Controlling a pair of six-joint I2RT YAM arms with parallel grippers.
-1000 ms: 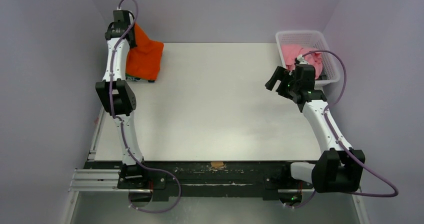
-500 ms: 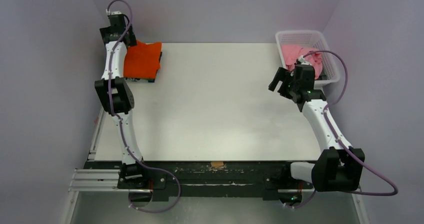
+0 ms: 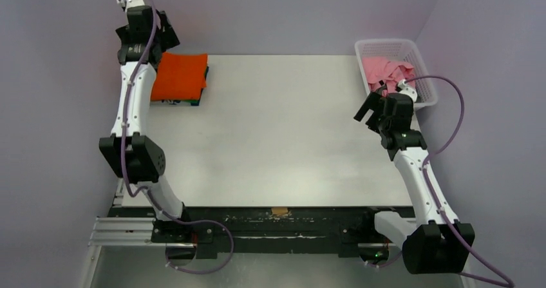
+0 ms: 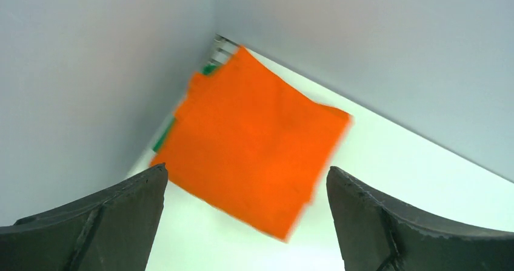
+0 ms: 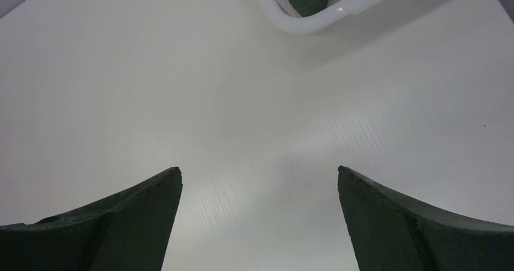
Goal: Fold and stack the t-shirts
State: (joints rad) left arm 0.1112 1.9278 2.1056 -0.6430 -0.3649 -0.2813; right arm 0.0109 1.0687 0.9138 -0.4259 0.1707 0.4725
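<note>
Your orange shirt (image 3: pixel 181 75) lies folded flat at about 10 o'clock on the tabletop (image 3: pixel 277 140), tight in the far-left corner. It tops a small stack. In the left wrist view a green edge (image 4: pixel 161 140) peeks out under its left side. What lies lower down is too small to tell.

Your left jaws are spread wide and hold nothing. They hang above the stack and do not touch it. The left arm (image 3: pixel 132 101) reaches along the 9 o'clock edge.

Your right jaws are also wide apart and empty. They sit over bare tabletop at about 2 o'clock, just on the near side of the basket (image 3: pixel 389 43). The right wrist view shows the basket's rim at the top, with some dark green and pink cloth inside. The pink shirt (image 3: pixel 381 67) lies crumpled inside the basket and is not folded.

I judge the orange shirt's step to be finished, so the pink shirt is next. Take the right jaws toward 1 o'clock and over the rim, then down into the pink heap. Pinch a good bunch of cloth and lift until it is well clear of the wall, so the basket does not come up with it. Carry the shirt to 12 o'clock, mid-tabletop, and lay it out flat. Bring the left jaws in toward the centre to help spread and fold it. The shirt is limp and will sag and bunch, so take hold near a shoulder or the hem, not in the middle.
</note>
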